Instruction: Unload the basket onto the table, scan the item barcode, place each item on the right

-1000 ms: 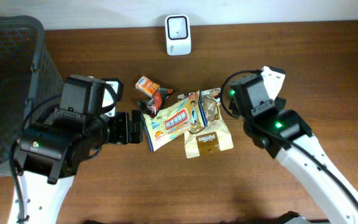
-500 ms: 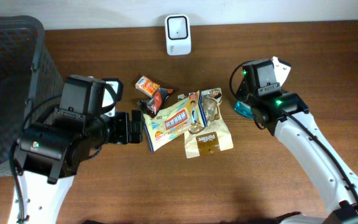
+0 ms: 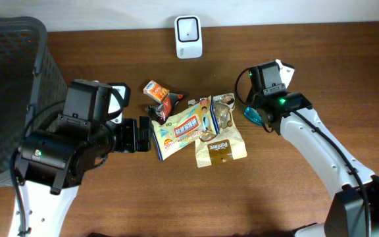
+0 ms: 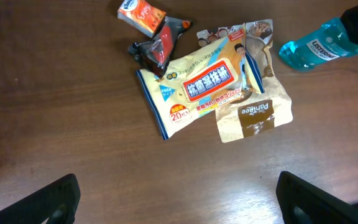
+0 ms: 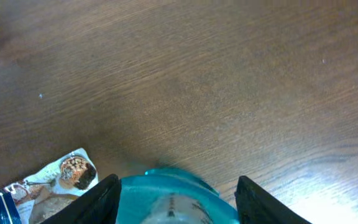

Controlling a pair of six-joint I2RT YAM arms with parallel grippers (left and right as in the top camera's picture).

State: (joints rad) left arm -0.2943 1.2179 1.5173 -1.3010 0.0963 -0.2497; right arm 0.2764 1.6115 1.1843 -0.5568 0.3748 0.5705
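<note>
One blue bottle (image 5: 166,202) stands on the counter (image 3: 334,59), right of the heap, between the fingers of the right end effector (image 5: 176,186), which is partly closed and seems to press on its sides. The left end effector (image 4: 176,180) is spread wide and holds nothing, just left of a heap of four packets (image 3: 186,128). One white scanner (image 3: 188,36) stands at the far edge, and one dark basket (image 3: 12,79) sits at the left.
</note>
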